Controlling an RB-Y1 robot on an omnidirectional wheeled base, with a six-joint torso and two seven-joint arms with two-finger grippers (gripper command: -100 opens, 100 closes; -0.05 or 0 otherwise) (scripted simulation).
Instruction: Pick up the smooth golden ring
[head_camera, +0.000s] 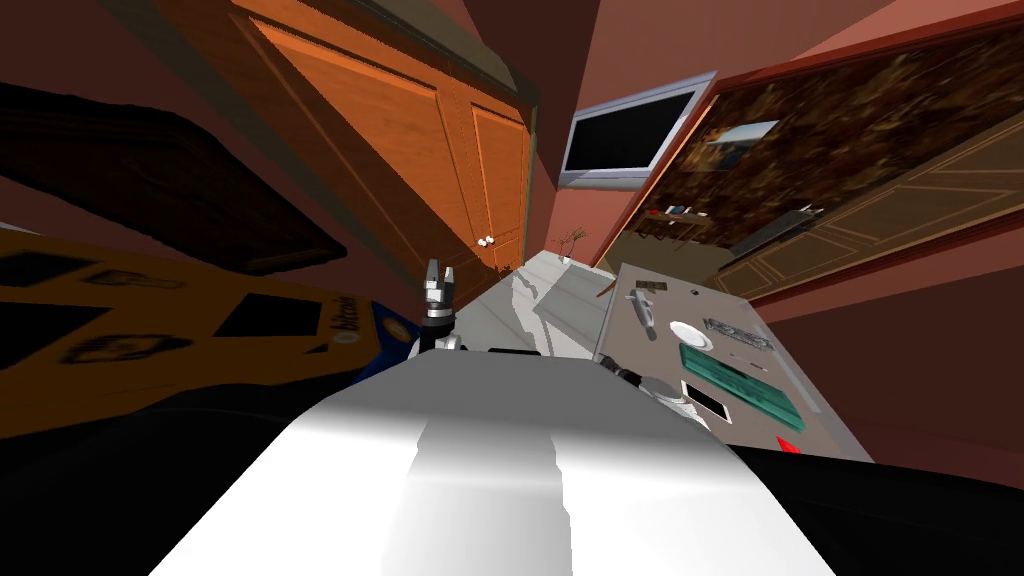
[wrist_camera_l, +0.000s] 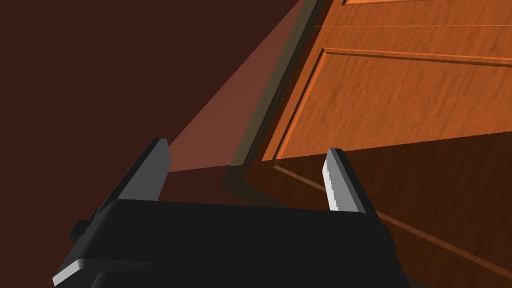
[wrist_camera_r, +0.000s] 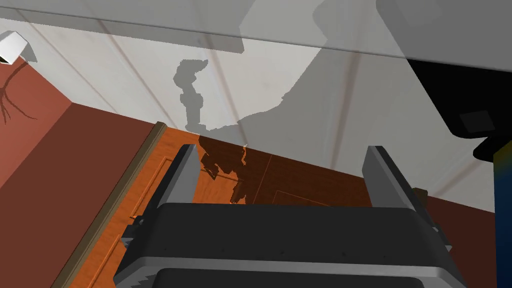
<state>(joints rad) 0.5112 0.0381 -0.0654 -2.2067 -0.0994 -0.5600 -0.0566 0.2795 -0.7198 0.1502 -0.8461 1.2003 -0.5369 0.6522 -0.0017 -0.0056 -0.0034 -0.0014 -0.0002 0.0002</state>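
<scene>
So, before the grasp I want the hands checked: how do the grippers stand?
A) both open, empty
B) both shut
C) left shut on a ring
A: the left gripper and the right gripper each show fingers standing well apart in their wrist views, with nothing between them.

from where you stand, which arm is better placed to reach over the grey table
Right, likely: the grey table lies on my right side. The left end effector, open, points at the orange door, away from it. The right end effector is open too.
</scene>
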